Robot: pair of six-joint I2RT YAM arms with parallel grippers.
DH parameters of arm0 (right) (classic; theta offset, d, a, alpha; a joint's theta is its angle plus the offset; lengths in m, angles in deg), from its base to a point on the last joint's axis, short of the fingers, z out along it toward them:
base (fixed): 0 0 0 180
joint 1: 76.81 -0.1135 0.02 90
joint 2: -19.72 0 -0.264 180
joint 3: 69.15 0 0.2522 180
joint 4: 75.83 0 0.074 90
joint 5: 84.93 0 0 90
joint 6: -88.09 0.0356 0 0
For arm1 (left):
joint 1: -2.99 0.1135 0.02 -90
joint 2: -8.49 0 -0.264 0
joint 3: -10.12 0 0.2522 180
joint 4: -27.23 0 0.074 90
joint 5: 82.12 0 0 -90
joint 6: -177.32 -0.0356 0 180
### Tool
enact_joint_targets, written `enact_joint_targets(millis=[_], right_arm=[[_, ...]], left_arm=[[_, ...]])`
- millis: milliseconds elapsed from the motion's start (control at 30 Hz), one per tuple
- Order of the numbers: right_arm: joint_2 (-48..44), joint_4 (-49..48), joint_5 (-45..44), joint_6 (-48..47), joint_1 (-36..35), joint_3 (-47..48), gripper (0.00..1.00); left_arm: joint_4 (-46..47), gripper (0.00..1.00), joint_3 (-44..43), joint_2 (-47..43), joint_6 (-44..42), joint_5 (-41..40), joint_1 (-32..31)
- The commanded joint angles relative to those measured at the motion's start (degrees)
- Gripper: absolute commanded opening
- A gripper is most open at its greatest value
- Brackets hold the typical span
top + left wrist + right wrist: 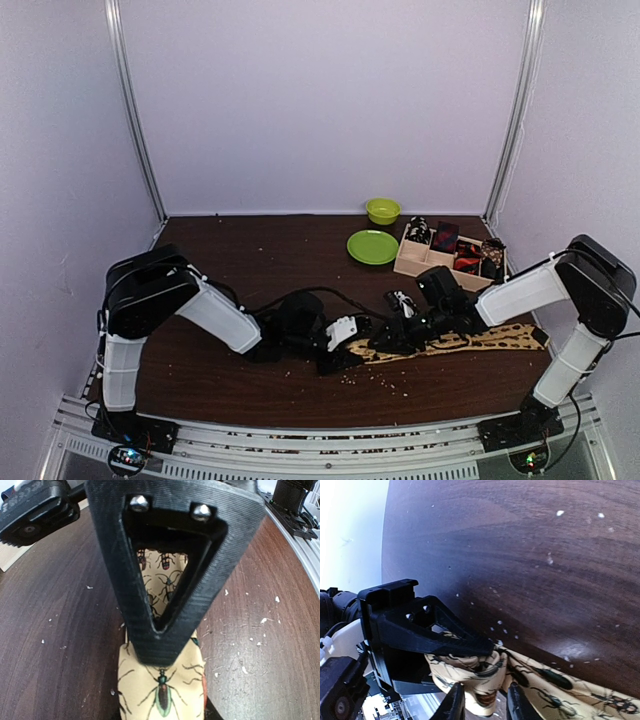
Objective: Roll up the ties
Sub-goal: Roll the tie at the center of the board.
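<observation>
1 tan tie (470, 342), 1 plate (372, 247), 1 bowl (382, 210)

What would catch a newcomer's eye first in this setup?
The left gripper and right gripper meet in the middle at the folded end of a long tan tie printed with beetles. Farther back sit a bright green plate, a green bowl and a wooden tray holding rolled ties.

The left arm (215, 315) and right arm (520, 290) were alike: white boxy links between bulky black joint housings, each on a black base plate (135, 430). A black cable (300, 292) looped off the left arm's wrist. Its jaws were matte black ribbed plastic, one a hollow triangle fastened with two silver screws (139, 502) near its broad end.
</observation>
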Motion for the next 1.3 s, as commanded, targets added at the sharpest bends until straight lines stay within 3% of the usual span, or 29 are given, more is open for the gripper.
enact_joint_targets(millis=[0,167,333,467,633,900,1033,1267], right_arm=[[0.7,1.3,-0.8,-1.1,-1.1,2.4,0.26],[2.6,1.8,-1.2,-2.0,-1.3,2.5,0.02],[4.3,4.2,-3.4,-4.2,-1.2,1.2,0.00],[5.8,4.2,-4.9,-5.0,-1.0,0.0,0.00],[7.6,5.6,-7.5,-6.3,-0.9,0.0,0.00],[8.2,4.6,-7.6,-5.7,-0.9,-0.3,0.00],[8.2,4.6,-7.5,-5.6,-0.9,0.0,0.00],[8.6,3.5,-6.7,-5.0,-1.1,0.0,0.00]], left_arm=[[-5.4,0.31,1.6,0.1,-0.8,0.9,-0.2],[-5.3,0.33,2.0,0.0,-0.1,0.1,0.1],[1.2,0.55,5.3,-1.7,3.3,-0.6,1.3],[8.0,0.59,8.4,-2.5,5.3,-0.3,1.6],[15.1,0.58,9.6,-1.4,9.4,0.2,1.6],[17.0,0.50,4.9,2.1,10.8,0.5,0.6],[15.8,0.39,2.1,3.8,10.8,1.8,0.0],[9.2,0.37,-4.4,7.3,8.8,1.5,-1.7]])
